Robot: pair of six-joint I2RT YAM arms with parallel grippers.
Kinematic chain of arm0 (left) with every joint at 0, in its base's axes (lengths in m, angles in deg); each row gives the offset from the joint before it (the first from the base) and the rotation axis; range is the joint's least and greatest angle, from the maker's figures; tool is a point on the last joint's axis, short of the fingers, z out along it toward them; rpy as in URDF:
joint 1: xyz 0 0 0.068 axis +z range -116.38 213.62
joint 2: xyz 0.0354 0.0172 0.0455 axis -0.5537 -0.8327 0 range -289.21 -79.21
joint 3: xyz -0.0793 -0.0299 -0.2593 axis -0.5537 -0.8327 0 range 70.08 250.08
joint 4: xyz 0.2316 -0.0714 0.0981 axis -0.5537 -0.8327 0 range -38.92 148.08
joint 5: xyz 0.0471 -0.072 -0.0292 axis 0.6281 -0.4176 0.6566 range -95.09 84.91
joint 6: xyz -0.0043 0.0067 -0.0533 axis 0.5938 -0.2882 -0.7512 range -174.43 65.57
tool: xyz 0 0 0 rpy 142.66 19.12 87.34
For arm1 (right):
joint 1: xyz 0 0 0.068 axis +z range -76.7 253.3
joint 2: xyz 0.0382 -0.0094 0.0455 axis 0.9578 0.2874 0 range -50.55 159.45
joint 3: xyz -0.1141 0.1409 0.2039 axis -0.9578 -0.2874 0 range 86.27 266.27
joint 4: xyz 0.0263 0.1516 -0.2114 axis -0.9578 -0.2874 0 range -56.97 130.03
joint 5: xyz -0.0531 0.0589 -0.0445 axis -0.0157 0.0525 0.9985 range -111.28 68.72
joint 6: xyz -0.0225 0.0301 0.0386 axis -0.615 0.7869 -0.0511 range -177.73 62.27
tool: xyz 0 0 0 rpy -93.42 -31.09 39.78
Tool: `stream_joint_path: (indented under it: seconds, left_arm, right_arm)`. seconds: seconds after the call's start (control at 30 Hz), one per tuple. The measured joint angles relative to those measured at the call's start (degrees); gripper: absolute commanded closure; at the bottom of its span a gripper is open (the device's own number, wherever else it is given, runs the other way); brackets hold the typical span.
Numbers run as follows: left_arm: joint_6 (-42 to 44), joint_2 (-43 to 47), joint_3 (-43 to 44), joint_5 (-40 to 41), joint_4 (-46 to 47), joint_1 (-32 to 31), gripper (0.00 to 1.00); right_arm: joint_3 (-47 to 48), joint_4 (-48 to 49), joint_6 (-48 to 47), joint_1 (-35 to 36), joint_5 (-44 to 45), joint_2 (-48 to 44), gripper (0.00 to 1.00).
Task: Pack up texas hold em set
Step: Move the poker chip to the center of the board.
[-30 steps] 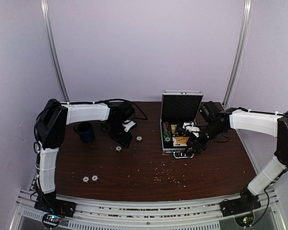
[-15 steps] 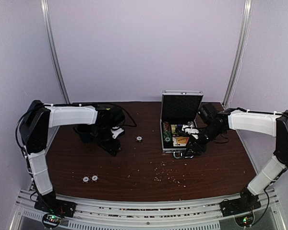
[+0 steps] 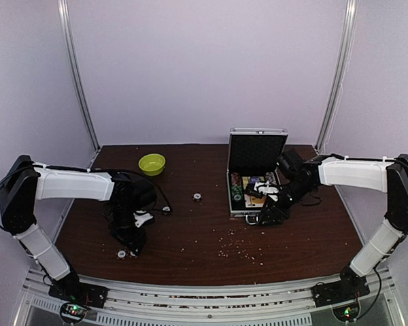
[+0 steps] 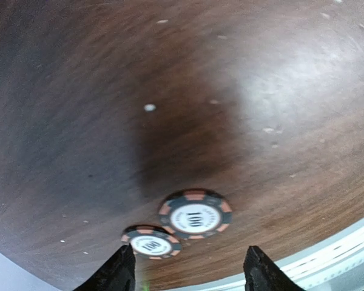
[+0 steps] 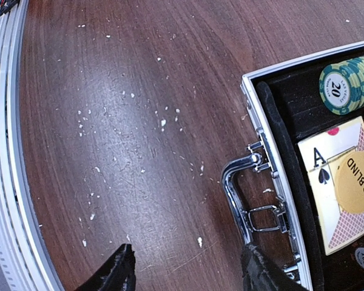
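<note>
Left claw (image 4: 191,276) hangs right over a chip marked 100 (image 4: 195,213), with a second chip (image 4: 150,242) just beside it at its 8 o'clock. The jaws are partway apart with nothing in them. My guess is it's lined up that way so the fingers can drop on either side of a chip.

Both chips sit at about 7 o'clock on the surface (image 3: 211,227) in the overhead view. That's close to the near edge, with the metal rail (image 4: 333,248) just past them, so there isn't much room on that side. I'd come in from above or from the 12 o'clock side.

The case (image 3: 257,178) is over at 2 o'clock, well apart from those chips. It lies flat with the lid standing upright at its far side, so the tray is open from above. Already inside are a green chip stack (image 5: 346,76), a playing card (image 5: 325,194) and a Big Blind button (image 5: 356,182) lying on the card.

Right claw (image 5: 188,273) is also partway open and empty. It hovers over bare wood just beside the case handle (image 5: 239,194), at the case's 6 o'clock. It's probably there to steady or shut the case.

Two more stray chips lie mid-surface. From the left chips to the case there's only open wood with scattered crumbs (image 3: 239,248). The green bowl (image 3: 151,164) at 11 o'clock is well out of the way.
</note>
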Motion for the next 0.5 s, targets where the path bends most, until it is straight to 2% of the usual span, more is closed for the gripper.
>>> stream_joint_path:
  seconds: [0.17, 0.5]
  left_arm:
    - [-0.3, -0.5, -0.1, -0.9, 1.1, -2.4, 0.40]
    - [-1.0, -2.8, -0.6, 0.4, 2.7, -3.0, 0.40]
  right_arm:
    - [0.0, -0.4, 0.0, 0.5, 0.0, 0.1, 0.40]
    - [0.0, -0.6, 0.0, 0.6, 0.0, 0.1, 0.40]
